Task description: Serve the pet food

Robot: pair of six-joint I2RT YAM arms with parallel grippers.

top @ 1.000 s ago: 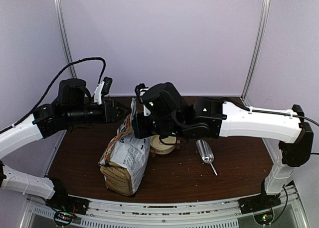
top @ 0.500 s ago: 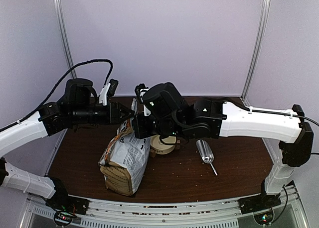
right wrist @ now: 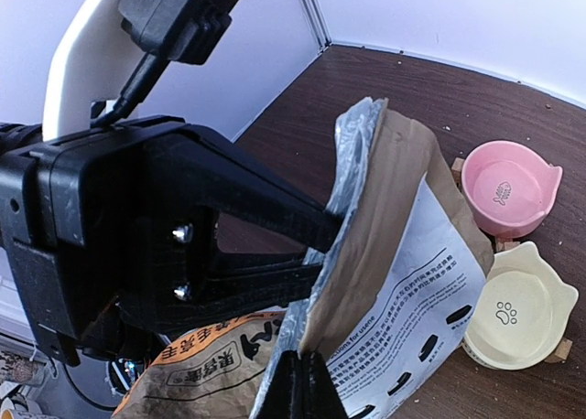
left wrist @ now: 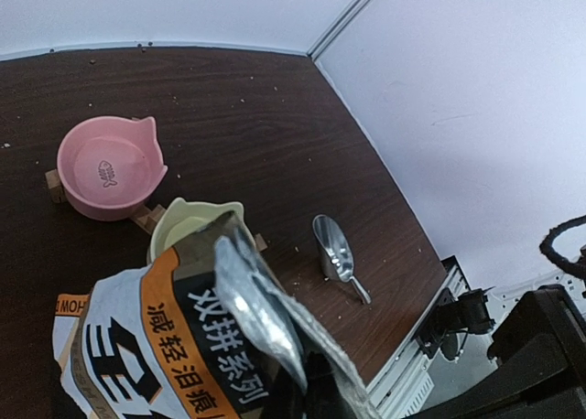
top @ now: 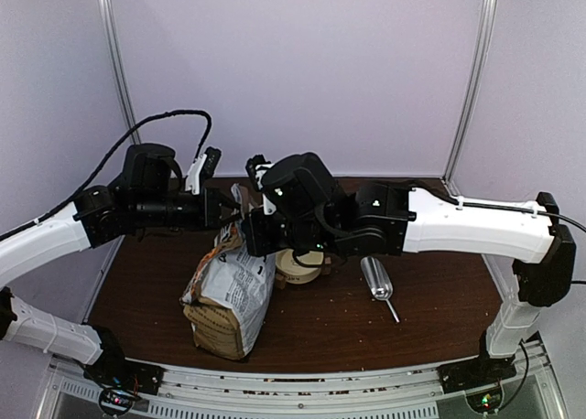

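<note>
Left hand (top: 233, 216) has slid in from the left since a sec ago and pinched shut on the bag (top: 229, 291), right at its foil top edge. No sign of the pet food itself: the bag's inside is hidden from every cam, and the tiny specks on the table (top: 439, 300) are too small to ID. Meanwhile the right hand (top: 249, 234) is also clamped on the bag's top edge, close to the left one. Bag stands upright, front-left. Pale yellow bowl (left wrist: 188, 229) sits just beside it, pink bowl (left wrist: 108, 167) next to that, and silver scoop (top: 375, 277) lies farther right.
</note>
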